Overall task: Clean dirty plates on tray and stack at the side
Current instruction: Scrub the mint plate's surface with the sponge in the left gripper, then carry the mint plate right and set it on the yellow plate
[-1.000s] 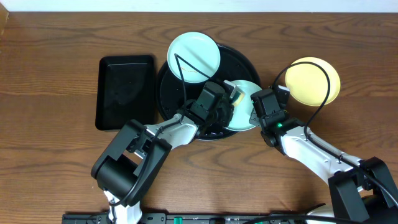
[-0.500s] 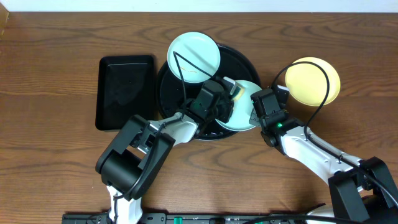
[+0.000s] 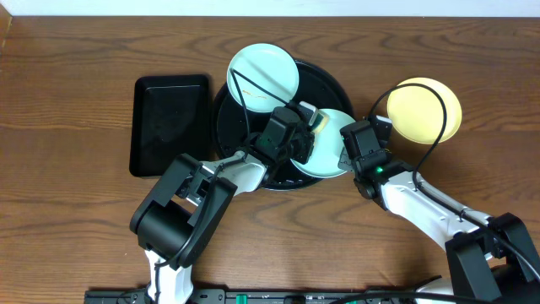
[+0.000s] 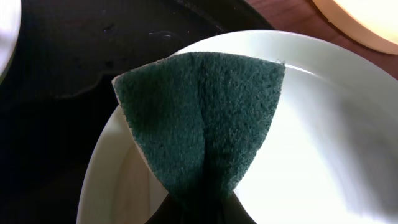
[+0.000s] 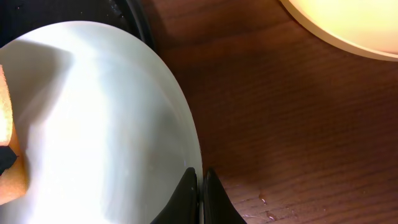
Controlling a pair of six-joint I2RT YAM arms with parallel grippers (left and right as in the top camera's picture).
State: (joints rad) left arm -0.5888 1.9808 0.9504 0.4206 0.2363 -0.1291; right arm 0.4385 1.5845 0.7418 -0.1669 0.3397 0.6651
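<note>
1. Jaws of the left gripper (image 3: 305, 127) are clamped on a green sponge (image 4: 199, 124), which fans out from them onto a mint plate (image 3: 329, 162).
2. Jaws of the right gripper (image 5: 200, 186) are shut at that plate's right rim. I cannot tell whether they pinch the rim or only press against it.
3. That plate sits on the right edge of the tray (image 3: 333, 89) and partly overhangs the tabletop (image 3: 76, 211).
4. From the left jaws, the unwiped surface runs ahead and to the right, toward the right gripper. The plate is round, so no axis favours a stroke direction.
5. The left arm is the nearer for wiping, and the right looks placed to steady the plate.
6. A second mint plate (image 3: 263, 74) lies at the tray's far left rim, and a yellow plate (image 3: 424, 110) lies on the tabletop to the right, apart from the tray.
7. Judging from this, wiping is under way and stacking is not yet done.
</note>
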